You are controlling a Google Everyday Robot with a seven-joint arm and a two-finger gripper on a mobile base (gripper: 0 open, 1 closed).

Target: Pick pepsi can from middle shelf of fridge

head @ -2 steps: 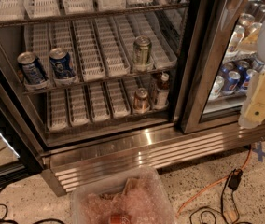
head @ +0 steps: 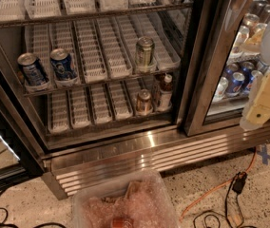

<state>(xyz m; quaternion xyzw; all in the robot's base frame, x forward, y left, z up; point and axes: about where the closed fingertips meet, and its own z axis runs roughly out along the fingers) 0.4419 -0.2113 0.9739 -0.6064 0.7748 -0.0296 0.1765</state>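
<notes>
The fridge [head: 125, 152] fills most of the view, its left compartment open and its ribbed steel base running across the middle of the frame. The middle shelf [head: 95, 51] spans that compartment, lined with white slotted trays. The pepsi can [head: 62, 65] stands upright at the front of this shelf, at about 10 o'clock from the centre of the frame, in the second lane from the left. Just beside it at its 9 o'clock stands a paler blue-and-white can [head: 32, 70], in the next lane and apparently not touching it. A greenish-gold can [head: 145, 54] stands upright on the same shelf, well apart at the pepsi can's 3 o'clock, with bare lanes between them.

On the shelf below, a brownish can [head: 143, 102] and a dark bottle [head: 165, 92] stand side by side toward 5 o'clock of the gold can.

The gripper [head: 263, 106] hangs at the frame's 3 o'clock edge, outside the open compartment and in front of the closed glass door [head: 230, 46], well apart from the pepsi can. It shows only as a cream block, so I cannot tell whether it is parted or closed; it holds nothing visible.

At 6 o'clock a clear plastic bin [head: 85, 205] sits on the speckled floor.
</notes>
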